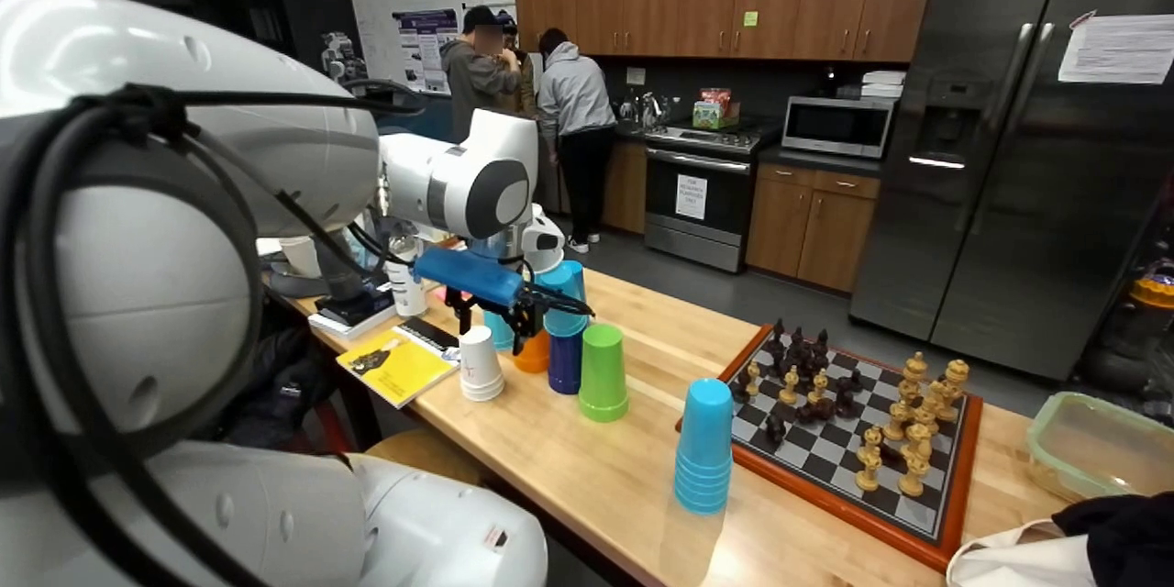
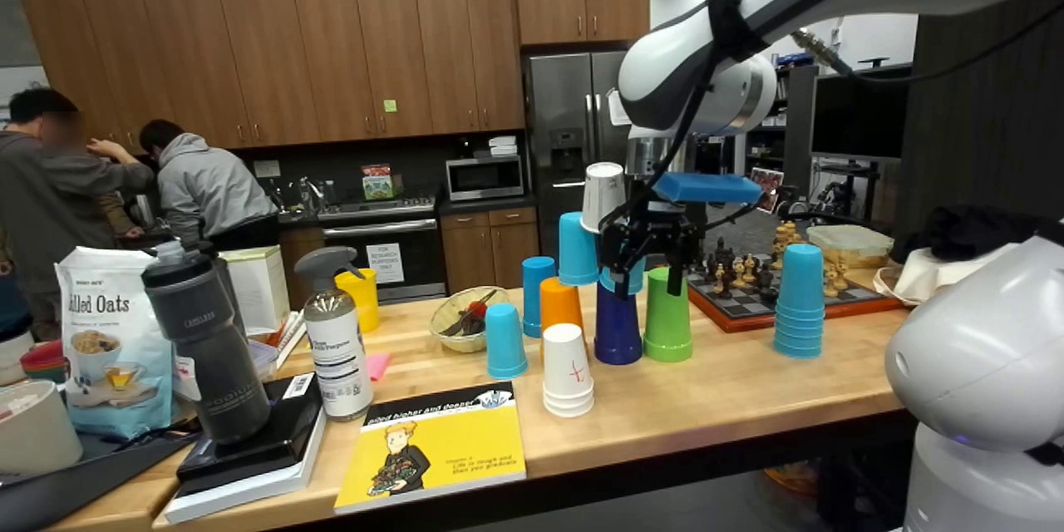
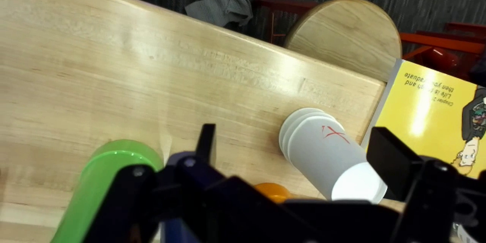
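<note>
My gripper (image 1: 493, 330) is open and empty; it also shows in an exterior view (image 2: 648, 287) and in the wrist view (image 3: 300, 146). An upside-down stack of white cups (image 3: 322, 152) with a red mark appears between the fingers in the wrist view, apparently below them. It shows in both exterior views (image 1: 480, 365) (image 2: 568, 370). Behind the gripper are upside-down orange (image 2: 560, 303), dark blue (image 2: 617, 328) and green (image 2: 667, 314) cups. Light blue cups (image 2: 577, 249) stand on these, with a white cup (image 2: 603, 193) on top. The gripper partly hides this pile.
A stack of light blue cups (image 1: 704, 445) stands beside the chessboard (image 1: 844, 440). A yellow book (image 2: 440, 449) lies at the table's front edge. A spray bottle (image 2: 337, 341), water bottle (image 2: 208, 349) and basket (image 2: 455, 338) stand beyond. A lone light blue cup (image 2: 504, 341) is near the pile.
</note>
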Controlling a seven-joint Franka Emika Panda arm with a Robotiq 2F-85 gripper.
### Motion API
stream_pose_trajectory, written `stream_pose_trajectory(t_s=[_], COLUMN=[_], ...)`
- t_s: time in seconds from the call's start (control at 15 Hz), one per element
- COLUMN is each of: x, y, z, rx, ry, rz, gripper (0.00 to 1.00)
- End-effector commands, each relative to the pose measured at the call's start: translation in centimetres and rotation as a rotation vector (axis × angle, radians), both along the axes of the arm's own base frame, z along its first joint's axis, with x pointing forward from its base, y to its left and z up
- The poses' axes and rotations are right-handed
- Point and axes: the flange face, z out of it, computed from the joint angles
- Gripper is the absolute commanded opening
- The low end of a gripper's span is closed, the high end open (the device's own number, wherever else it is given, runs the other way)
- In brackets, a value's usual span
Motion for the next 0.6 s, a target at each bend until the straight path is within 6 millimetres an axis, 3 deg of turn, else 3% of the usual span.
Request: stream_pose_trajectory(t_s=[0.0, 0.53], x=[-0.5, 0.1], y=[-0.8, 0.9], z=[0.1, -1.1], rx=[0.016, -0.007], ry=[-0.026, 0.006], rz=[-0.014, 0.014], gripper=[1.0, 1.0])
